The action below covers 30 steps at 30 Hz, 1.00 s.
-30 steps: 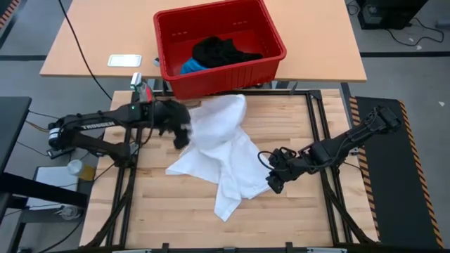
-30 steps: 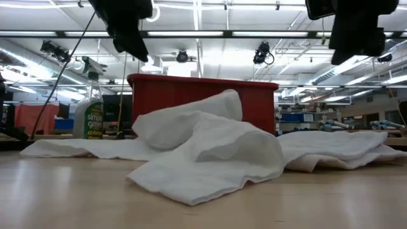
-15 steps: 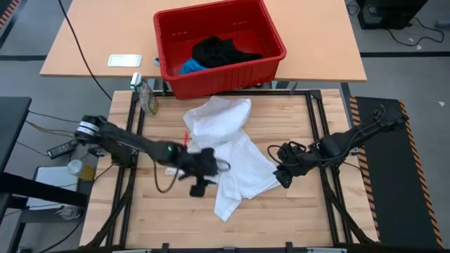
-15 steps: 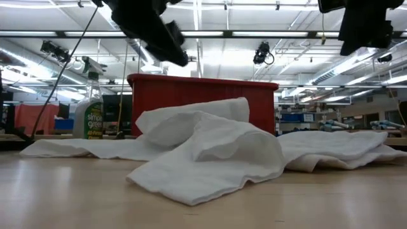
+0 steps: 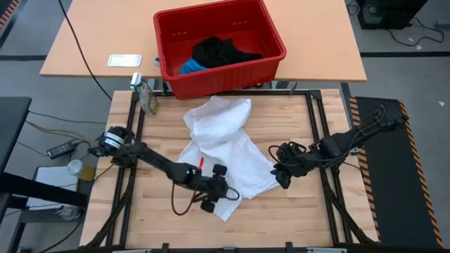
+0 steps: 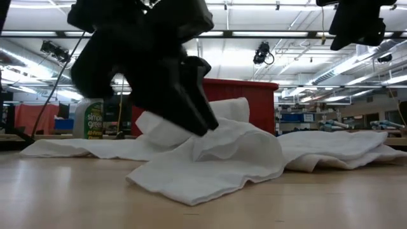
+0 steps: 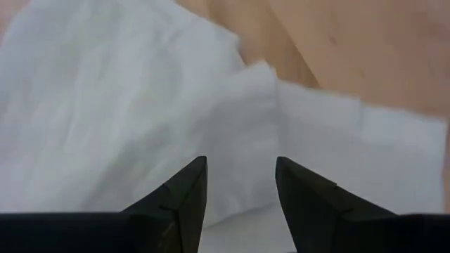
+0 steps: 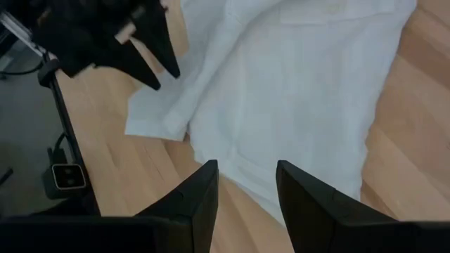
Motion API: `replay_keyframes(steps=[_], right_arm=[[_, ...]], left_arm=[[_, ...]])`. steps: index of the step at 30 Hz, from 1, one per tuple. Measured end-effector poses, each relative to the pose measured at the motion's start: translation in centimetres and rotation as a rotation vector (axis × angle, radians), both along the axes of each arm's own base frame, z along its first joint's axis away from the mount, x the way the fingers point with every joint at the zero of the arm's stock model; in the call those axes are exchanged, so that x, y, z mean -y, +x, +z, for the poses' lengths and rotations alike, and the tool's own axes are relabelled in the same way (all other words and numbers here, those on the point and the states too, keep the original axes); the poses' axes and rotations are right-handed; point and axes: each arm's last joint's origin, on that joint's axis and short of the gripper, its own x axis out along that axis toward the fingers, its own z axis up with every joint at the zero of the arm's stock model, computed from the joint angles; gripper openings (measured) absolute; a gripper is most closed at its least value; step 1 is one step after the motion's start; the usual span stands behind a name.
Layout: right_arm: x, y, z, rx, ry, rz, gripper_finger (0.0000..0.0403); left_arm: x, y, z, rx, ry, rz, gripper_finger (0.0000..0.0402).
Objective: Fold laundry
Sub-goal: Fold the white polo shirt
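Note:
The white garment (image 5: 225,140) lies crumpled on the wooden table, its far part folded back on itself (image 6: 216,152). My left gripper (image 5: 216,188) is open and low over the garment's near-left part, fingers on either side of a patch of cloth (image 7: 240,169). No touch shows (image 6: 200,121). My right gripper (image 5: 276,176) is open and hovers above the garment's right edge (image 8: 246,169), well off the table (image 6: 356,32). The black garment (image 5: 218,49) and the bright blue one (image 5: 190,67) lie in the red basket (image 5: 225,74).
The red basket stands on the tan table beyond the work table's far edge. A spray bottle (image 5: 148,98) stands at the far-left corner (image 6: 89,117). Bare wood (image 5: 140,211) lies near and left of the garment. Black frame rails (image 5: 316,133) run along both sides.
My left arm has swung from the garment's far-left side, by the basket, toward the near edge and down, close over the garment's near-left part. The garment's far part has dropped and lies folded back. My right gripper has shifted slightly toward the right edge.

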Motion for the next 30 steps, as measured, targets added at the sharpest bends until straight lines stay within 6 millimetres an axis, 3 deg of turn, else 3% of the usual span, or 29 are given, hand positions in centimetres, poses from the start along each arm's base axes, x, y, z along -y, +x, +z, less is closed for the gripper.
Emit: replay_keyframes(steps=[6, 11, 14, 18, 24, 30], right_arm=[[-0.1, 0.2, 0.1, 0.027, 0.006, -0.007, 0.0152], [-0.1, 0.3, 0.2, 0.039, 0.015, -0.023, 0.0152], [-0.1, 0.3, 0.2, 0.046, 0.007, -0.031, 0.0152], [-0.2, 0.5, 0.4, 0.069, 0.017, -0.032, 0.0152], [-0.3, 0.6, 0.5, 0.072, 0.045, 0.008, 0.0152], [-1.0, 0.3, 0.8, 0.081, 0.079, 0.097, 0.0152]], left_arm=[[0.5, 0.0, -2.0, -0.039, 0.117, -0.048, 0.0172], [0.1, 0.0, -2.5, -0.077, 0.134, -0.039, 0.0166], [-0.1, 0.0, -2.5, -0.077, 0.128, -0.029, 0.0124], [-0.2, 0.3, -1.9, -0.062, 0.063, 0.041, 0.0025], [-0.2, 1.2, 2.0, -0.034, -0.060, 0.156, 0.0015], [-2.0, 1.1, 10.5, 0.032, -0.088, 0.246, 0.0007]])
